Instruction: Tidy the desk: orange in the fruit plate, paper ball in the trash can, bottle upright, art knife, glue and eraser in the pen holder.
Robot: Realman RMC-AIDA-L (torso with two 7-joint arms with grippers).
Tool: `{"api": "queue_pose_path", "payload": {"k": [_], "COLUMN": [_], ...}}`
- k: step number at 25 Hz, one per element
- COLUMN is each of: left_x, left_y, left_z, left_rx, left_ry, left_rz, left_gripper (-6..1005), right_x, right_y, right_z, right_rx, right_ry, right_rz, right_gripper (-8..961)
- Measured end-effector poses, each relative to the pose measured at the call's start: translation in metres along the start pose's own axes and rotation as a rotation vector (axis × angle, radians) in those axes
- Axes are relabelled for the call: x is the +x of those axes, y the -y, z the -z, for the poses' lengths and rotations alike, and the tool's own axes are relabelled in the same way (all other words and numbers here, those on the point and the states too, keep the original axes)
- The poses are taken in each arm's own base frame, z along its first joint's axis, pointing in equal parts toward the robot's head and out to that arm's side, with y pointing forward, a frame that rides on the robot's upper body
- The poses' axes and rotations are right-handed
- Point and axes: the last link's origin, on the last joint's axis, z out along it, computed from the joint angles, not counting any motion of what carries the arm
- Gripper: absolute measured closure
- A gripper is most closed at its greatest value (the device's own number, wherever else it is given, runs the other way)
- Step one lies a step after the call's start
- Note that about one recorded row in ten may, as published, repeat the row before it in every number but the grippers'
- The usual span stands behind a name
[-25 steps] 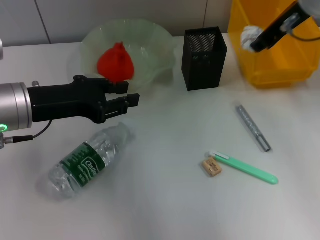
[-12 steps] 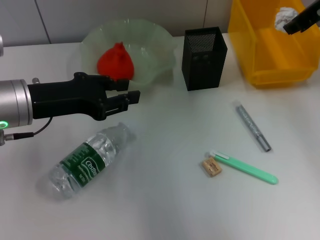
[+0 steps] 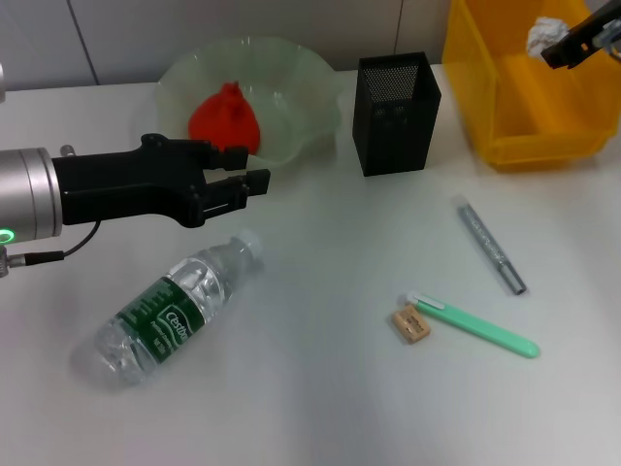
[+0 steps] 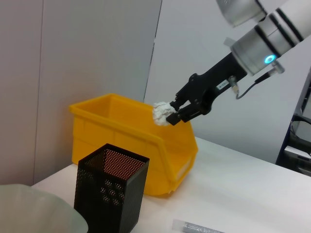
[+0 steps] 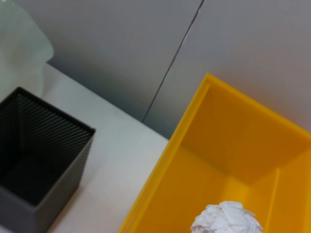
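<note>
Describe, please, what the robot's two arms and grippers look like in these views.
Both arms are silver-grey cylinders ending in matte black, angular grippers. The left gripper has a green indicator light and thin black cable at its wrist; the right gripper has black bands, a blue-lit ring and a looping black cable.

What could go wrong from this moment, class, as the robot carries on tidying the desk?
1. The right gripper holds the paper ball above the trash can; in the left wrist view it looks near the rim, so a release might drop it outside.
2. The bottle lies on its side and could roll when the open left gripper reaches for it.
</note>
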Motion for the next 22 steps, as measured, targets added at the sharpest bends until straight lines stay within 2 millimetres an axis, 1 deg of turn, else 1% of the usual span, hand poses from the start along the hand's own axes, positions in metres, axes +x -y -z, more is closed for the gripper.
{"api": "queue_pose_path", "payload": {"k": [2, 3, 4, 5, 6, 8, 18, 22], "left_x": [-0.001, -0.003, -0.003, -0.004, -0.005, -0.005, -0.006, -0.007], "left_y": [0.0, 0.0, 0.0, 0.001, 0.001, 0.002, 0.002, 0.002], "left_z": [0.001, 0.001, 0.001, 0.001, 0.001, 0.002, 0.002, 0.002], "left_rx": [0.002, 0.003, 0.003, 0.004, 0.005, 0.007, 0.009, 0.008], "left_ry": [0.0, 0.002, 0.002, 0.002, 0.002, -0.002, -0.005, -0.006], "left_rz": [0.003, 0.01, 0.01, 0.016, 0.019, 0.023, 0.027, 0.028], "left_gripper": [590, 590, 589, 589, 589, 589, 587, 587], "right_x": [0.0, 0.0, 0.0, 0.001, 0.001, 0.001, 0.002, 0.003], "right_y": [0.0, -0.002, -0.002, -0.003, -0.003, -0.005, -0.003, -0.002], "right_z": [-0.007, -0.016, -0.016, -0.022, -0.022, -0.03, -0.033, -0.034], "right_rx": [0.012, 0.028, 0.028, 0.039, 0.039, 0.047, 0.064, 0.074], "right_ry": [0.015, 0.038, 0.038, 0.051, 0.051, 0.06, 0.074, 0.082], "right_rz": [0.013, 0.029, 0.029, 0.038, 0.038, 0.044, 0.053, 0.057], "right_gripper": [613, 613, 612, 612, 612, 612, 610, 593]}}
